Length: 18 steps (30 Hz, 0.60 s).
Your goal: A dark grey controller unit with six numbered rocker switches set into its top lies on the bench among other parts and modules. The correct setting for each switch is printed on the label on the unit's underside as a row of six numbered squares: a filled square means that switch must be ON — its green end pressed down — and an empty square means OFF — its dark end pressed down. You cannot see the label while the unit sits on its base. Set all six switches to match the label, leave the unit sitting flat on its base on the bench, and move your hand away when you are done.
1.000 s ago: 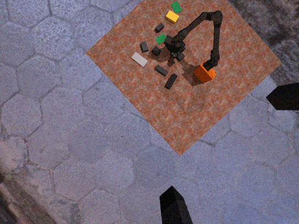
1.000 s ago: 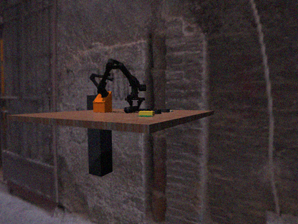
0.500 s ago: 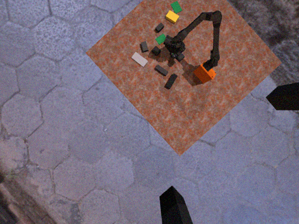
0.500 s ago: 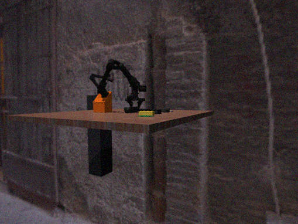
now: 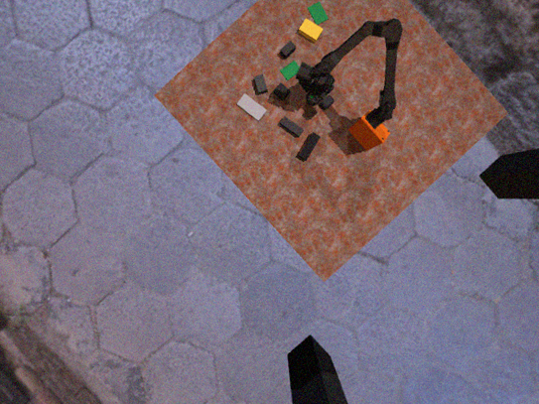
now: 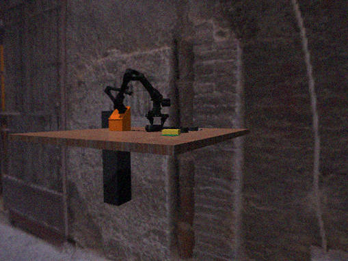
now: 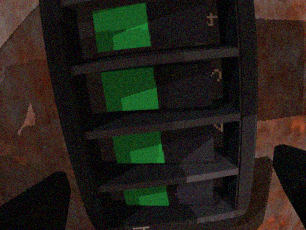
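Note:
The dark grey controller unit [image 7: 248, 100] [image 6: 151, 128] [image 5: 327, 102] lies on the bench, switch side up, under my gripper [image 7: 173, 171] [image 6: 156, 125] [image 5: 318, 95]. The wrist view shows four rocker switches between raised ribs, green ends on the left and dark ends on the right, with pale numbers at the dark ends. Which ends are pressed is hard to tell in this light. The other switches are outside the wrist view. The gripper is open wide and empty, one finger beyond each side of the unit. The label on the underside is hidden.
An orange box [image 5: 368, 134] [image 6: 120, 123] stands by the arm's base. A yellow block [image 5: 311, 29] [image 6: 171, 132], green plates [image 5: 318, 13] [image 5: 290, 70], a white block [image 5: 251, 107] and several dark modules [image 5: 290, 126] [image 5: 308, 146] [image 5: 260, 84] [image 5: 281, 91] lie around the unit.

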Motion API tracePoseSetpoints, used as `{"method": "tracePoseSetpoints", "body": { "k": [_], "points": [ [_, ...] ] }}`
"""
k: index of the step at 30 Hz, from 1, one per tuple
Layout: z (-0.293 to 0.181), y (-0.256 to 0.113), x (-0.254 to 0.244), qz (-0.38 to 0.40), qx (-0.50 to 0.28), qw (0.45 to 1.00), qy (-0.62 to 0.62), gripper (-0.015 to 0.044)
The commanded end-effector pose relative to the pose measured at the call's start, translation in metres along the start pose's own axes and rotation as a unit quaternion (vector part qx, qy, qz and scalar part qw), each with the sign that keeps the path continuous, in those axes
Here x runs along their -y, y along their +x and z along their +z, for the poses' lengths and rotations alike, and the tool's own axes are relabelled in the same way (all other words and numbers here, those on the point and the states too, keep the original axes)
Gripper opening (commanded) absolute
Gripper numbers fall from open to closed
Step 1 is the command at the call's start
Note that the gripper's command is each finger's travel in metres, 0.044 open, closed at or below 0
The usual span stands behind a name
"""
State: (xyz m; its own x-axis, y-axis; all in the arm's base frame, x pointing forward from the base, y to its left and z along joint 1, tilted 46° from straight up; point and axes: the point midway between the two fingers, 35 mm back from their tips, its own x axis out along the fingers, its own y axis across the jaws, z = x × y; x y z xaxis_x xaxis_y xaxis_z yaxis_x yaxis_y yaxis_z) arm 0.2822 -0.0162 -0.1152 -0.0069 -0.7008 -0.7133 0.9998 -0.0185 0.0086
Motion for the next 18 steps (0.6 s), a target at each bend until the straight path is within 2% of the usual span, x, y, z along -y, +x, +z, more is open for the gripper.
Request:
{"method": "tracePoseSetpoints", "body": {
  "k": [1,5,18],
  "points": [
    [0.029,-0.021,-0.003,0.003,-0.001,1.000,0.001,0.0440],
    [0.053,-0.036,0.000,0.003,0.000,1.000,0.001,0.0440],
    [0.053,-0.036,0.000,0.003,0.000,1.000,0.001,0.0440]
  ]
}}
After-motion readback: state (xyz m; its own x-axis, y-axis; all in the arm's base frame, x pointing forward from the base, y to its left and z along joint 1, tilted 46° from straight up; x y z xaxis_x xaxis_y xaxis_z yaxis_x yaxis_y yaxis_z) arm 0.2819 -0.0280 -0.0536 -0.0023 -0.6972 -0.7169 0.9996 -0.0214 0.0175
